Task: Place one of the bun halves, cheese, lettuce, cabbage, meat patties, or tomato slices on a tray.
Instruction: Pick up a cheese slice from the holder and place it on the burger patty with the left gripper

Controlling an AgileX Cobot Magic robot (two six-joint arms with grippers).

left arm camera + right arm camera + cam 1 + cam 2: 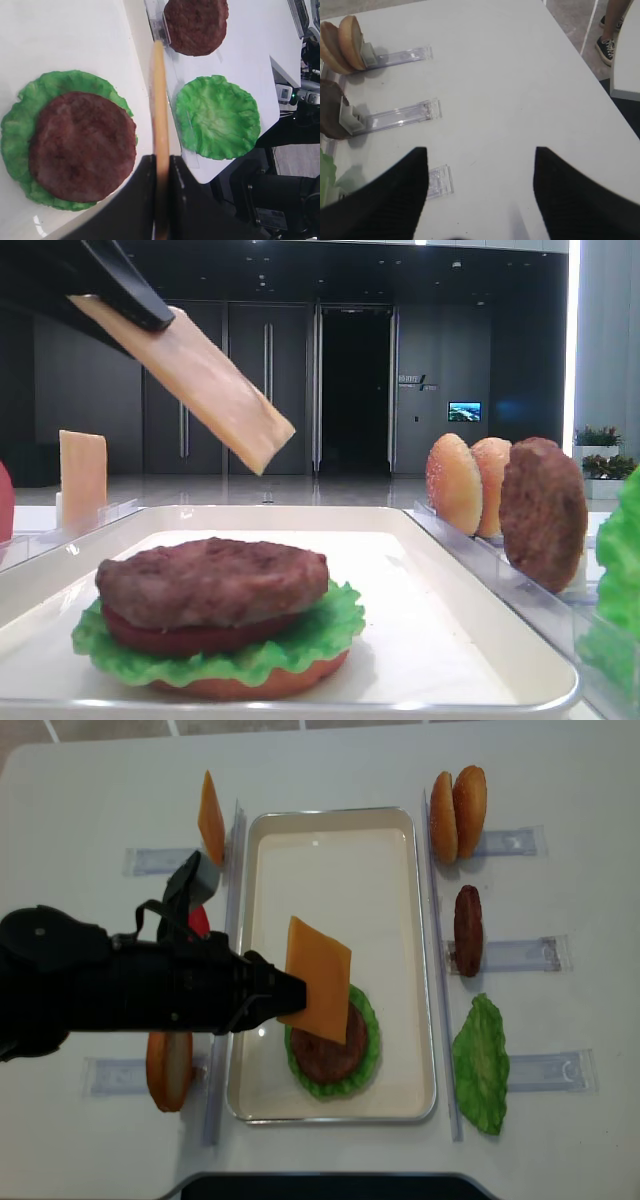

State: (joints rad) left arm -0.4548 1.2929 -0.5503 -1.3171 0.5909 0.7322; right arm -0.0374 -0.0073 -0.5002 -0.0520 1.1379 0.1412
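A white bench (pixel 330 770) carries a white tray (pixel 330 840) at its middle, flanked toward the left and right edges by clear plastic racks (pixel 520 953).

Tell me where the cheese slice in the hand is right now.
The cheese slice hangs in the air, pinched by the left hand, above the tray and partly over the patty stacked on lettuce, seen from overhead.

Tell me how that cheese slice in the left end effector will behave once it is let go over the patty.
The cheese, pinched at one edge by the left end effector, juts out flat without drooping, so it is probably fairly stiff. Thin as it is, it looks light. The meat patty has a slightly domed top, so the slice may land tilted or slide rather than drape.
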